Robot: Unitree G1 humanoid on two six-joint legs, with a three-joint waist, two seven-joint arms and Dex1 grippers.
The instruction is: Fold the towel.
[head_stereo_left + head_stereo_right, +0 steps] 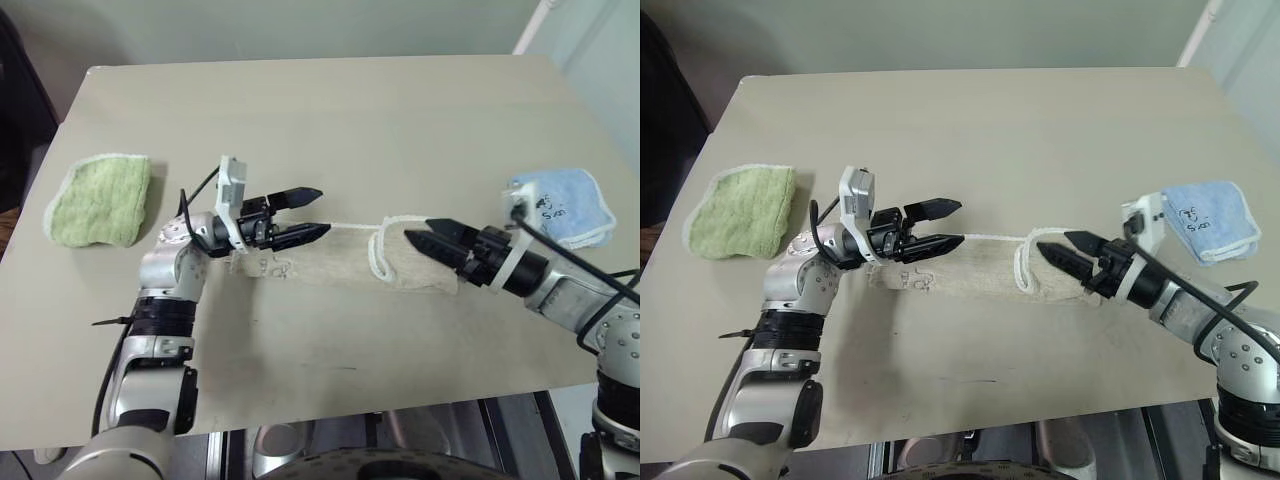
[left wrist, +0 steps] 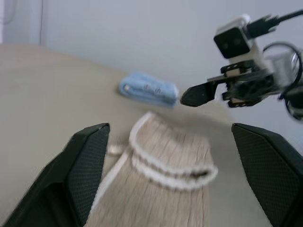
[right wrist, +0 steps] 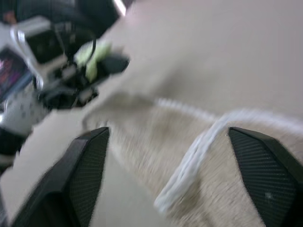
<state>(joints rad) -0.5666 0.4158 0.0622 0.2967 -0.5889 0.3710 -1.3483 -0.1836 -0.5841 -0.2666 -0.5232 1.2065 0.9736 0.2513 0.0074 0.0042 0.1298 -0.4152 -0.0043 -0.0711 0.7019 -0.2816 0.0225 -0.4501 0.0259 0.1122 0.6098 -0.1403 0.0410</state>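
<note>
Your left gripper [image 1: 312, 213] and right gripper [image 1: 418, 238] both hang spread, empty, over the folded towel's [image 1: 340, 262] ends.

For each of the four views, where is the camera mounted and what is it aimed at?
Left eye, right eye: head, looking down at the table, the towel and both arms.
Left wrist: along the open left gripper over the towel; right gripper and blue cloth beyond.
Right wrist: along the open right gripper over the towel.
Shared: the towel.
</note>
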